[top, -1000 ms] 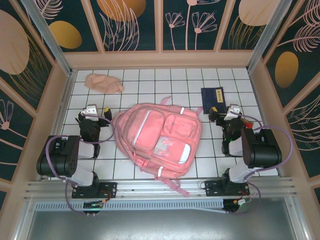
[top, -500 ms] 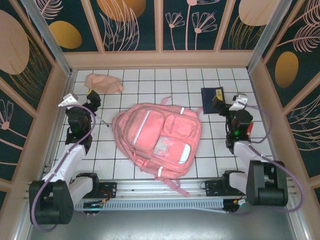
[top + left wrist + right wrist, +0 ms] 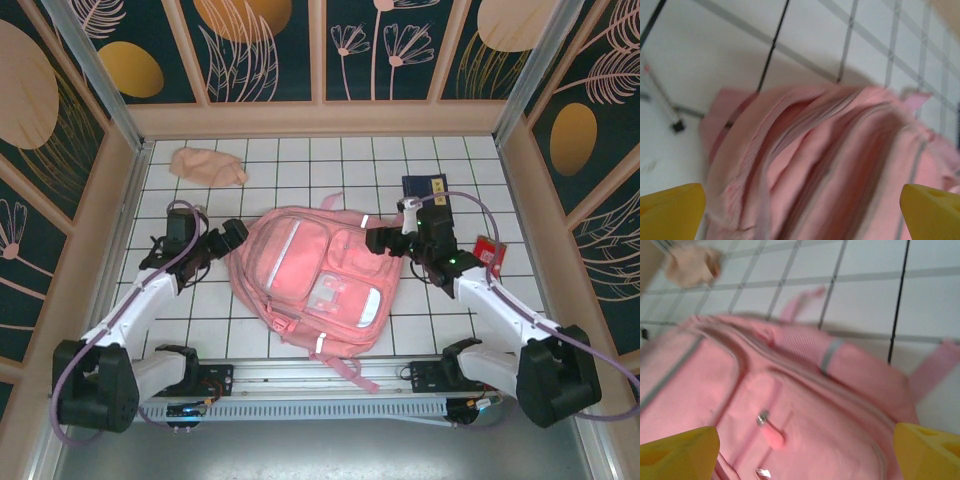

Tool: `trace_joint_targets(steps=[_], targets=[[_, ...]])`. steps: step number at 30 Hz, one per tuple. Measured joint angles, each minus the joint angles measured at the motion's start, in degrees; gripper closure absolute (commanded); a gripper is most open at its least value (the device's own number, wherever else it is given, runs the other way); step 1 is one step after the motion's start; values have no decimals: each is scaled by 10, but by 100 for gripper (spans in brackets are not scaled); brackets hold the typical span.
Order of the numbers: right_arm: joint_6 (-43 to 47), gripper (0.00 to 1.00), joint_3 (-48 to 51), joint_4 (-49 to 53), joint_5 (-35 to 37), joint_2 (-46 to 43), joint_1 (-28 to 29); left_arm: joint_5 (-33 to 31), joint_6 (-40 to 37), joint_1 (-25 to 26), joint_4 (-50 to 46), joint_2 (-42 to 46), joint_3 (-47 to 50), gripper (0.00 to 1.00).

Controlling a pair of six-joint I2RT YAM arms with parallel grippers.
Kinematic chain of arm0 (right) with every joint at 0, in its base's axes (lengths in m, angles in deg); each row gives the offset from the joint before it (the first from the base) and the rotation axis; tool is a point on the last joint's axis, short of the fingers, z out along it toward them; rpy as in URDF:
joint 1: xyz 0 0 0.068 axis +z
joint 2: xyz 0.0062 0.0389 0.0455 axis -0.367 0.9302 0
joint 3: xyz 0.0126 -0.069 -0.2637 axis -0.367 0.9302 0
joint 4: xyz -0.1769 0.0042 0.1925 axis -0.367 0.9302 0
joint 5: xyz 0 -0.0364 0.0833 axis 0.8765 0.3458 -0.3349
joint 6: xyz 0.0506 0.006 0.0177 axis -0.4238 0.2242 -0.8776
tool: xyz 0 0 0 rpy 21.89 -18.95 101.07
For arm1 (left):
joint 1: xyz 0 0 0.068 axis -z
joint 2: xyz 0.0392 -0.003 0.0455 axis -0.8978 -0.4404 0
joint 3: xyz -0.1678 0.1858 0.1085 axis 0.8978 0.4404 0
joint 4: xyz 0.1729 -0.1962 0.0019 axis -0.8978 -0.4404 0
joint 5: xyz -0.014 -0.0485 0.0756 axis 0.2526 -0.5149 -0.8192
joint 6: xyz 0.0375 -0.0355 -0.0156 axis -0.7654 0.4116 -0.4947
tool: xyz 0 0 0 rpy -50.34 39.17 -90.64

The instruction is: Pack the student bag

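Between the 2 pincers, student bag (image 3: 315, 280) is lying flat on the counter (image 3: 300, 160), front pockets facing up. Left pincer (image 3: 228, 236) is hovering just beside the bag's edge, jaws standing wide apart, gripping nothing. Right pincer (image 3: 383, 240) is hanging at the bag's opposite top corner, jaws also spread, holding nothing. Likely both are lining up to get at a zip. Front pocket zip pull (image 3: 762, 417) is sitting closed and no contents are showing, so the bag is looking unpacked. Just beyond the right pincer, dark blue book (image 3: 426, 190) is waiting; well beyond the left one, peach pouch (image 3: 207, 165).
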Motion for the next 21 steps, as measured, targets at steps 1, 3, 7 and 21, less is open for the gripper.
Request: trace_joint_targets(steps=[1,3,7,21], targets=[[-2,10,-2,17,0,9,0,-1,0,0,-16,-20,0,1],[-8,10,-3,39,-1,24,0,-2,0,0,-35,-61,0,1],[-26,13,-3,62,-6,46,0,7,-3,0,-50,-140,-3,19],[-15,13,-64,128,52,46,-2,99,-156,-2,-45,-14,-87,100]])
